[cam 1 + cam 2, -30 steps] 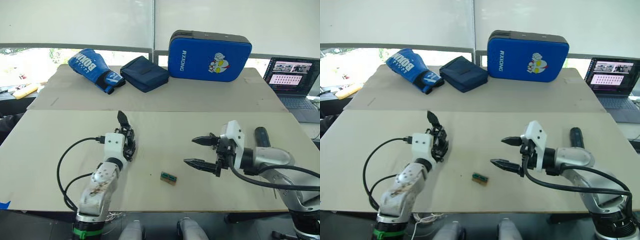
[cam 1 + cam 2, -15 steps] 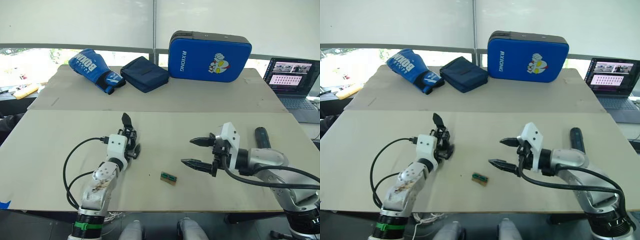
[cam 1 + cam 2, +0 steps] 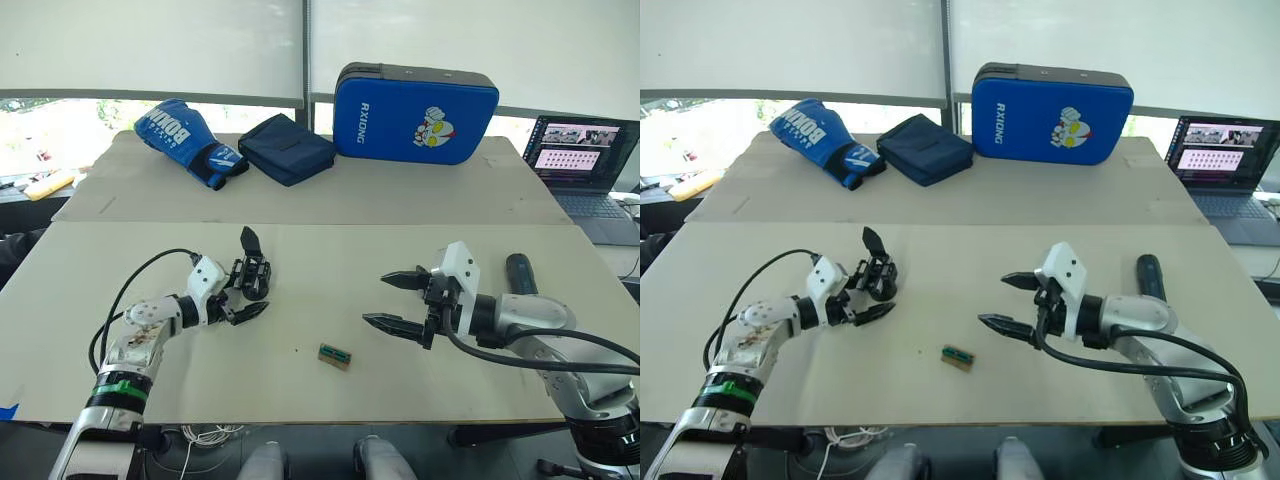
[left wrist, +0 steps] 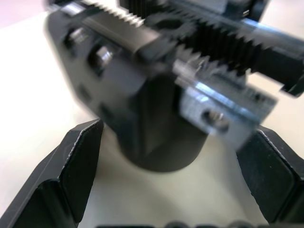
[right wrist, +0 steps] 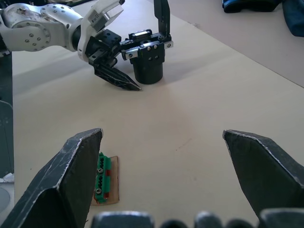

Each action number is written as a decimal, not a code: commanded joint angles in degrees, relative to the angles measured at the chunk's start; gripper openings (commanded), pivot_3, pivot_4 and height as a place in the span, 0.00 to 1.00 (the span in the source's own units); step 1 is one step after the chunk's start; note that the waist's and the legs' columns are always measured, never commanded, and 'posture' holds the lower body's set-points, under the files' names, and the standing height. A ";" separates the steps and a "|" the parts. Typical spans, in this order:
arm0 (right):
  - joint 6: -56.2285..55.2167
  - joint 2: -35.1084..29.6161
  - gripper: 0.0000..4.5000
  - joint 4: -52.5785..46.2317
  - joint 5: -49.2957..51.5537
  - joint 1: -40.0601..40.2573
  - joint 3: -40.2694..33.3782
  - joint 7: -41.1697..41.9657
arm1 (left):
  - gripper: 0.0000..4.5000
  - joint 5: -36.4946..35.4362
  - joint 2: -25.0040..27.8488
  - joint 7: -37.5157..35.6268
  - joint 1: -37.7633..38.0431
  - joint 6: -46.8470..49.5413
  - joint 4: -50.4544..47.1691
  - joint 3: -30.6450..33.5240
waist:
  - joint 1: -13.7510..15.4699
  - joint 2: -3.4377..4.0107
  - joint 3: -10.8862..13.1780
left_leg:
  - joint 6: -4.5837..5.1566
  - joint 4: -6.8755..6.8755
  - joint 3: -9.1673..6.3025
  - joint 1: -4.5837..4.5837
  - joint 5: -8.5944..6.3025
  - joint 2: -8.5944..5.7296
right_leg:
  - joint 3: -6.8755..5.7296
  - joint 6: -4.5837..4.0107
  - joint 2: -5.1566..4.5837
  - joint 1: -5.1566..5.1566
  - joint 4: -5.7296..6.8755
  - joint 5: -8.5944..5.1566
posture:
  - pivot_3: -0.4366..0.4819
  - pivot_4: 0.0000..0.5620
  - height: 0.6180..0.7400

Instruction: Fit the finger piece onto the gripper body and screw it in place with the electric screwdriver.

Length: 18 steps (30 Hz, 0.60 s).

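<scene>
Left gripper: the left gripper (image 3: 245, 300) reaches in from the left with its two black fingers spread on either side of the gripper body (image 3: 252, 271), one finger beyond it and one on the near side; whether either pad touches cannot be told.
Right gripper: the right gripper (image 3: 398, 300) hovers over the table (image 3: 300, 380) right of centre, its fingers spread wide and holding nothing.
Gripper body: it stands upright on its round base at the left-centre of the table, its one pointed finger rising at the far side. The left wrist view (image 4: 156, 109) shows the base between the open fingers, with a toothed rack and a screwed metal bracket across the top.
Electric screwdriver: the electric screwdriver (image 3: 522, 275) lies on the table at the right, beside the right forearm and partly hidden by it.
Finger piece: it cannot be picked out in these views.
Other item: a small green-topped block (image 3: 336, 355) lies near the front edge, between the two grippers.
Risk, tipping: the body looks small and light, so an off-centre close would likely push it over or spin it.
Risk, linkage: a close on the open frame instead of the base could jam the rack.
Risk, wrong part: the block could be mistaken for the missing piece.
Risk, tool: reaching back past its own forearm, the right arm could roll the screwdriver away.
</scene>
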 commanded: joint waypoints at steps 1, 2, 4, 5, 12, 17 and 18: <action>-0.96 0.08 1.00 -2.09 0.43 -0.16 -1.10 -0.48 | 0.98 0.70 -0.75 -1.87 -3.19 -2.92 5.37 0.14 | -0.03 0.00 0.00 | 0.00 0.01 -0.01 -0.01 0.00 0.01 | 0.00 0.00 0.02 -0.01 0.00 0.00 | 0.48 0.27 1.00; -0.90 0.03 1.00 -2.27 0.47 -0.02 -1.20 -0.46 | 0.98 0.94 -0.88 -1.92 -3.86 -3.75 6.70 0.26 | -0.05 0.00 0.00 | 0.00 0.01 -0.01 -0.01 0.00 0.01 | 0.00 0.00 0.02 0.00 0.01 0.00 | 0.48 0.27 1.00; -0.91 -0.13 1.00 -2.41 0.40 0.23 -1.42 -0.45 | 0.93 0.82 -1.09 -2.57 -4.69 -4.74 8.65 0.63 | -0.09 0.00 0.00 | 0.00 0.01 -0.02 -0.01 0.00 0.02 | 0.00 0.00 0.03 -0.01 0.02 0.00 | 0.48 0.27 1.00; -0.95 -0.20 1.00 -2.42 0.33 0.34 -1.54 -0.46 | 0.87 0.51 -1.19 -3.18 -4.91 -4.93 9.29 0.85 | -0.10 0.00 0.00 | 0.00 0.01 -0.02 -0.01 0.00 0.02 | 0.00 0.00 0.04 -0.02 0.02 0.00 | 0.48 0.27 1.00; -0.98 -0.56 1.00 -3.61 0.29 1.91 -2.38 -0.76 | 0.52 -1.81 -4.19 -2.19 -1.40 -0.78 -1.49 0.50 | -0.12 0.00 0.00 | 0.01 0.00 -0.03 -0.03 -0.01 0.04 | 0.00 0.00 0.04 -0.04 0.03 0.00 | 0.48 0.27 1.00; -0.76 -1.09 1.00 -4.92 0.55 3.86 -3.58 -1.46 | 0.52 0.72 -11.30 8.17 0.51 6.72 -16.81 -2.81 | 1.17 -0.03 0.02 | 0.01 0.16 -0.14 -0.32 -0.01 -0.01 | 0.00 0.05 -0.02 -0.13 0.00 0.02 | 0.48 0.27 1.00; -0.70 -1.25 1.00 -5.24 0.64 4.46 -3.86 -1.56 | 0.52 2.85 -12.68 10.87 -0.04 8.55 -18.20 -4.40 | 1.28 -0.04 0.03 | 0.01 0.21 -0.15 -0.36 -0.01 -0.02 | -0.02 0.06 -0.02 -0.13 0.00 0.03 | 0.48 0.27 1.00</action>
